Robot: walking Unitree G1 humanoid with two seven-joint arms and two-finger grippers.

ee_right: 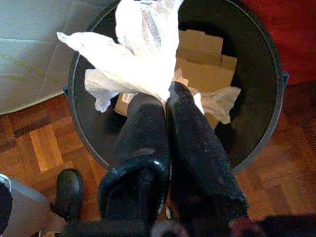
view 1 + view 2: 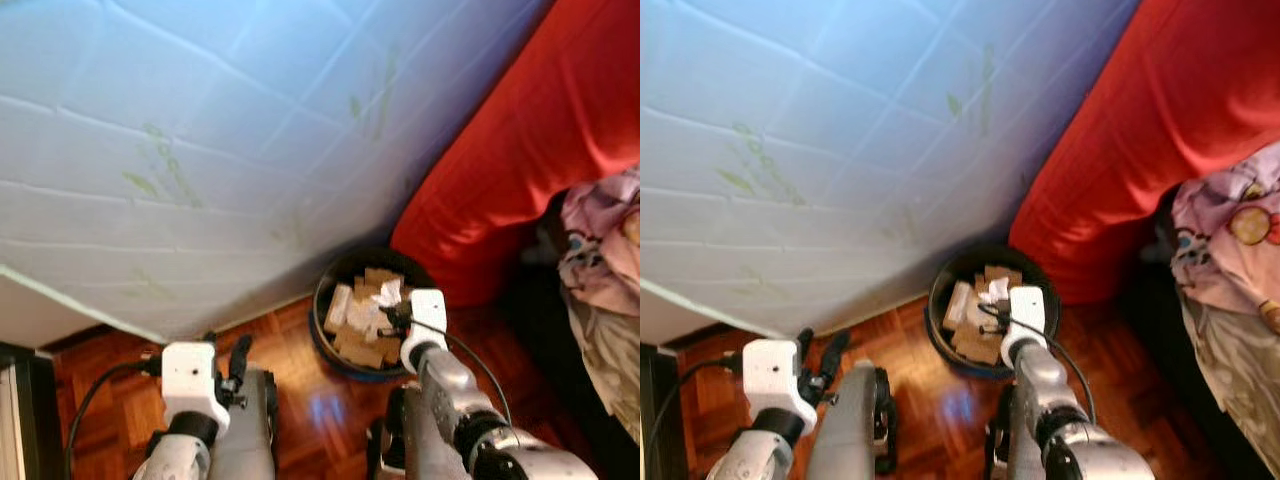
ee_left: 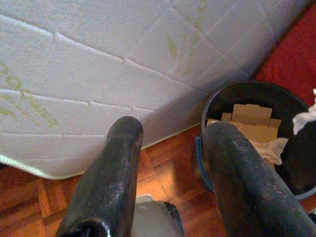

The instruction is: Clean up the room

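Observation:
A round black bin [image 2: 320,300] stands on the parquet floor between a leaning mattress and a red sofa. It holds several cardboard pieces [image 2: 362,345]. My right gripper [image 1: 168,96] hovers over the bin's open mouth [image 1: 256,59], shut on a crumpled white wrapper [image 1: 133,59]; the same wrapper [image 2: 388,293] shows as a pale wad above the cardboard in the left eye view. My left gripper [image 3: 173,129] is held low to the left of the bin, open, with nothing between its fingers.
A white quilted mattress [image 2: 200,150] with green print leans over the floor behind the bin. The red sofa [image 2: 520,150] rises at the right, with a heap of patterned fabric [image 2: 605,260] beside it. Parquet floor [image 2: 310,410] lies in front of the bin.

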